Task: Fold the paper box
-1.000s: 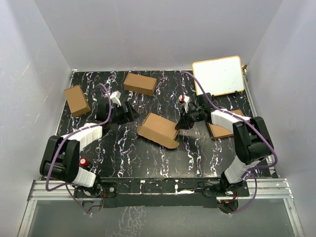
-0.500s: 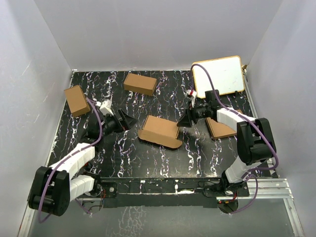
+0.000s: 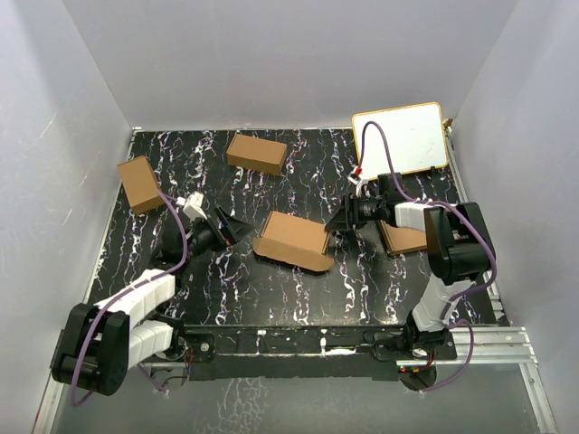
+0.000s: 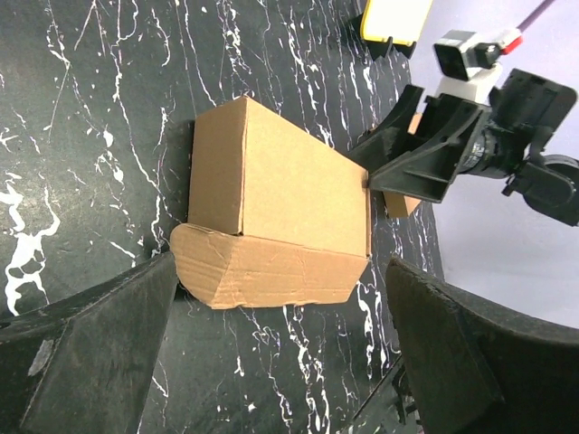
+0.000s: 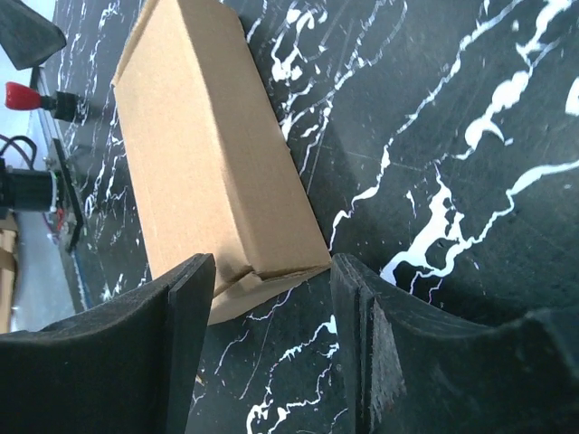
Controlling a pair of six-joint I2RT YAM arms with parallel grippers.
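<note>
Near the middle of the marbled table (image 3: 271, 298) lies the paper box (image 3: 291, 233), a brown carton with one rounded flap (image 3: 291, 260) splayed toward the arms. The left gripper (image 3: 241, 226) has its fingers (image 4: 99, 353) spread wide just off the box's left end. The right gripper (image 3: 336, 221) has its fingers (image 5: 181, 334) parted at the right end, gripping nothing.

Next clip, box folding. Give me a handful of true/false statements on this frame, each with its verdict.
1. The paper box lies on the table between the two hands. True.
2. The left hand is clamped on the box. False: its jaws stand wide open, clear of it.
3. A rounded flap sticks out along the box's near side. True.
4. The white board lies at the near left corner. False: it is at the far right corner.
5. The right hand holds the box in the air. False: the box rests on the table, and the jaws are apart.
</note>
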